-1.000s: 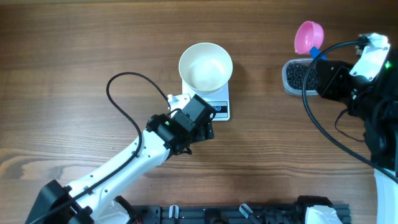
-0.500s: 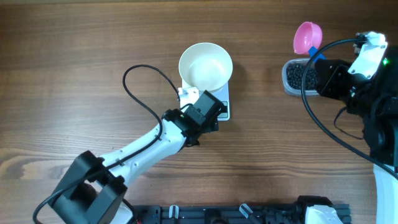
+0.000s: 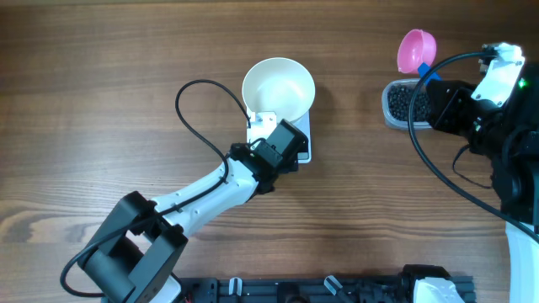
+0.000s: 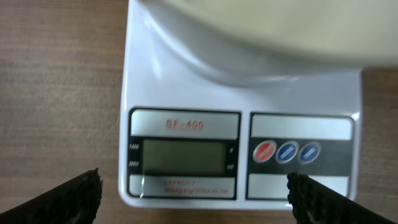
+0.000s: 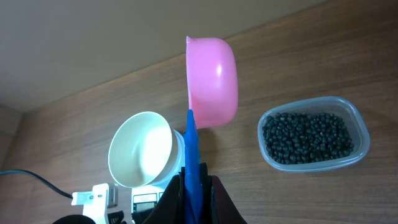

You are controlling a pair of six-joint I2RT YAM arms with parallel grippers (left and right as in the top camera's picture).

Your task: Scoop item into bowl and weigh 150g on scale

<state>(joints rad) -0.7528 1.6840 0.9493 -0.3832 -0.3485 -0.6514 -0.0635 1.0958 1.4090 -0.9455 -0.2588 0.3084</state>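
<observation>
Item 1, near: left gripper (image 4: 196, 202), fingers spread wide, holding nothing. A second ago it sat short of the scale's near-left corner. Now it is farther in, poised over the near edge of the scale (image 4: 186, 81) and hiding the display from overhead.
Item 2: scale, white, rectangular, on the wooden table (image 3: 101, 84). It has a grey display (image 4: 183, 157), red "SF-400" lettering, and one red and two blue buttons (image 4: 286, 152).
Item 3: bowl (image 3: 279, 88), round, plain white, seated on the scale's far part.
Item 4, right: black beads (image 5: 308, 137) heaped in a clear tub (image 5: 364, 134), well apart from the scale.
Item 5: right gripper (image 5: 193, 186), pressed together on the blue handle of a pink scoop (image 5: 212, 81), position unchanged, scoop raised beyond the tub.
</observation>
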